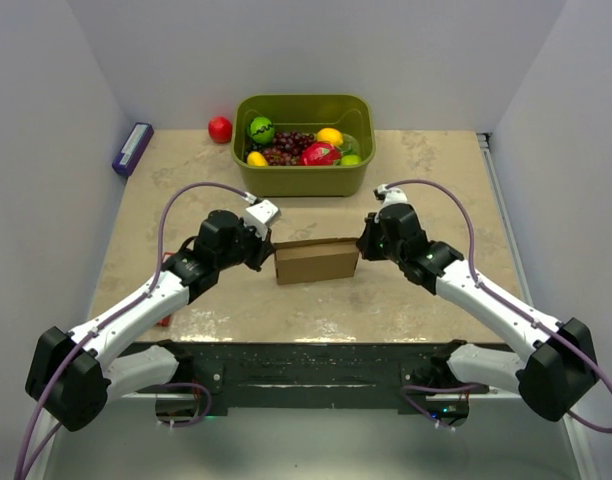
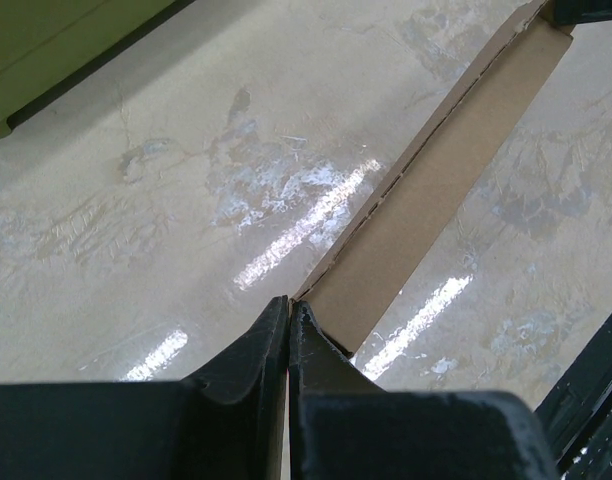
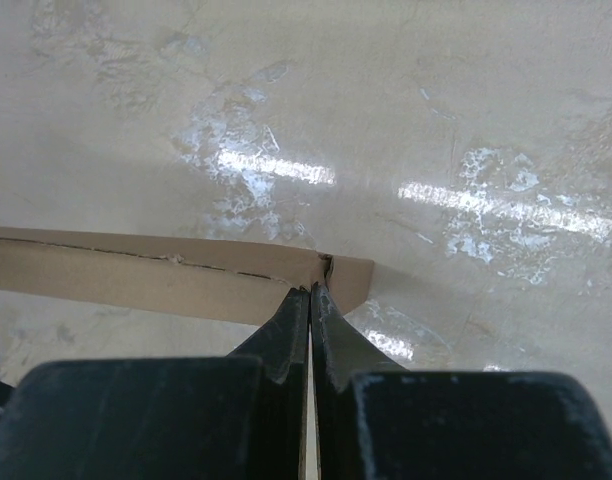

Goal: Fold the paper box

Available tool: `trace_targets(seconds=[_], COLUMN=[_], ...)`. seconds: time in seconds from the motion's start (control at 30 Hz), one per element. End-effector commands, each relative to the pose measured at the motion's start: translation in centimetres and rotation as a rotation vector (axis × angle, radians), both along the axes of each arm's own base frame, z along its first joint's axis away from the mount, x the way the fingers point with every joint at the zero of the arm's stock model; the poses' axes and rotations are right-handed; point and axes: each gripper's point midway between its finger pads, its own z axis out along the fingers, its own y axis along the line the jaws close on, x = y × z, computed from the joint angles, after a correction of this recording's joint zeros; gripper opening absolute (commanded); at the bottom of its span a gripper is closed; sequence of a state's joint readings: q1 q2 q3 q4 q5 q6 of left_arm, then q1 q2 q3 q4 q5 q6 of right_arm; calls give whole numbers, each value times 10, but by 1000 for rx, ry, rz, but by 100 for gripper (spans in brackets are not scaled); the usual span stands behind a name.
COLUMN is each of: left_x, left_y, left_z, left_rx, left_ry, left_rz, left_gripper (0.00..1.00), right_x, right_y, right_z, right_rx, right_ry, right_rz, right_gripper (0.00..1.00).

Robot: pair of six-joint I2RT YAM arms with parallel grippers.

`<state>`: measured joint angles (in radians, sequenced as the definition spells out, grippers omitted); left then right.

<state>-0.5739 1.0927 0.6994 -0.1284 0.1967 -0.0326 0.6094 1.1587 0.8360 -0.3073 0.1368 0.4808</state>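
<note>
The paper box (image 1: 317,261) is a plain brown opened-out cardboard box held up above the middle of the table, between both grippers. My left gripper (image 1: 265,246) is shut on its left end; in the left wrist view the jaws (image 2: 288,303) pinch the corner and the box (image 2: 441,190) runs away to the upper right. My right gripper (image 1: 367,240) is shut on its right end; in the right wrist view the jaws (image 3: 310,291) pinch the box (image 3: 156,275) near its end flap.
An olive-green tub (image 1: 303,170) of fruit stands at the back centre, just behind the box. A red ball (image 1: 220,129) lies left of it. A purple pack (image 1: 132,148) sits at the far left edge. A small red thing (image 1: 164,320) shows beside the left arm.
</note>
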Motion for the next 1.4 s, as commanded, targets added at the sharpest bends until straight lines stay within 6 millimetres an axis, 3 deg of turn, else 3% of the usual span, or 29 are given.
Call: trace_targets(seconds=[0.0,0.2,0.37,0.47,0.57,0.77,0.97,1.07,1.17,1.37], left_x=[5,4,6,6,9,16,37,43,44,38], left_y=[-10,-14,-15,-18,-19,-30,-25,-28,-33,-34], left_z=[30,30,34,32,32,39,30,31,35,47], left_rx=[-56,-61,-72,-70,-70,-97,-54,-86,-110,-127], left_ry=[-66,-56,-57,-41,-26,2,36,27,24,18], left_rz=[-16,-23,-21,-28,-21,-18,87,111,97,74], left_gripper=[0,0,0,0,0,0,0,4,14,41], right_x=[-29,-35,-33,-35,-33,-31,-31,-25,-19,-16], right_y=[-15,-30,-50,-51,-46,-41,-39,-39,-37,-35], right_z=[-46,-58,-58,-57,-51,-21,-5,2,13,15], right_rx=[-62,-123,-205,-200,-173,-141,-134,-132,-124,-138], right_ry=[137,145,117,113,106,21,-47,-69,-95,-98], right_rz=[-21,-65,-118,-119,-127,-161,-215,-246,-259,-256], right_gripper=[0,0,0,0,0,0,0,0,0,0])
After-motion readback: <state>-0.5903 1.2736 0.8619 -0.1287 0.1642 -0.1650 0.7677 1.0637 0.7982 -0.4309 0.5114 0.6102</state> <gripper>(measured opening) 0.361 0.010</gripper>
